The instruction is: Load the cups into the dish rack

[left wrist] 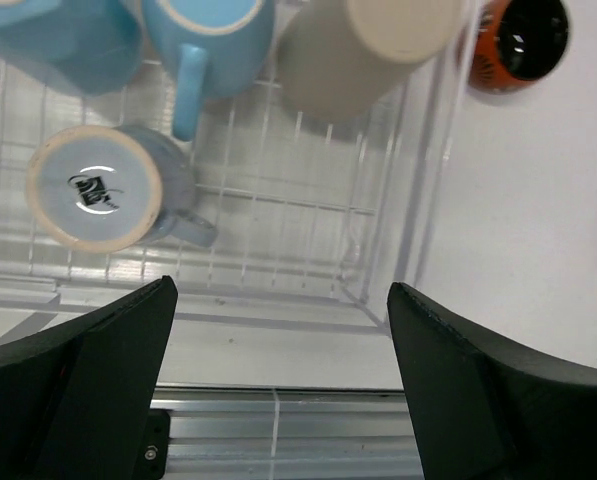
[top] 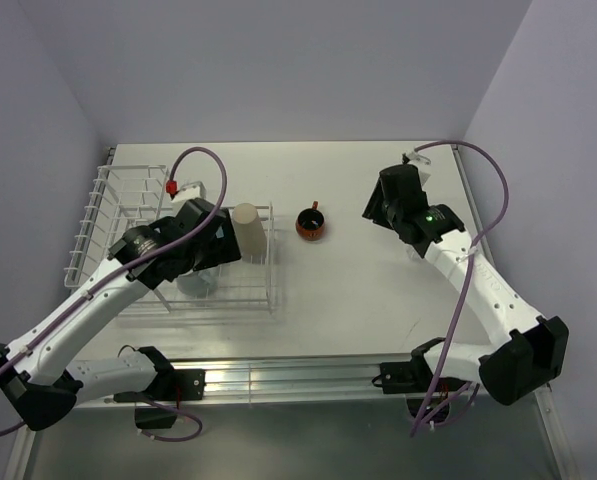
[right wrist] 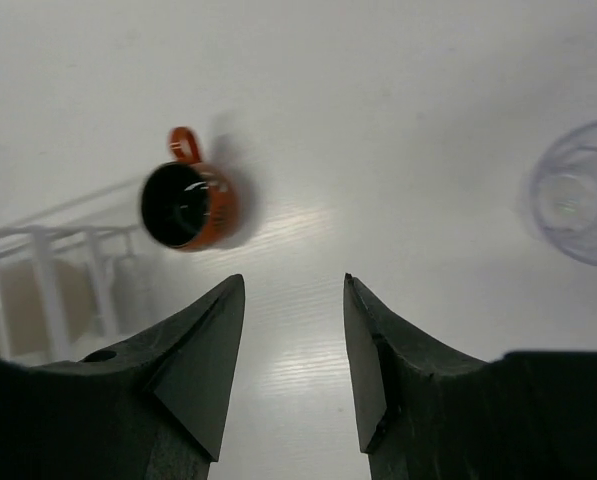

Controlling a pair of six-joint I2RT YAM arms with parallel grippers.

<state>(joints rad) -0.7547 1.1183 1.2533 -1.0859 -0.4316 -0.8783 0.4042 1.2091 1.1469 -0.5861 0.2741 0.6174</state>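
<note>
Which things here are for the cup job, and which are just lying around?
For the job: dish rack, blue mugs, cream mug, red-orange mug, clear round container.
Just lying about: nothing.

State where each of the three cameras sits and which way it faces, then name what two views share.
Top external: fixed above and behind the robot, facing down on the table; left arm and right arm show.
Left wrist: on the left arm, facing down into the dish rack at the cream cup; its open left tool shows.
Right wrist: on the right arm, facing down at the table; its open right tool shows.
Shared: all three see the red-orange cup.
</note>
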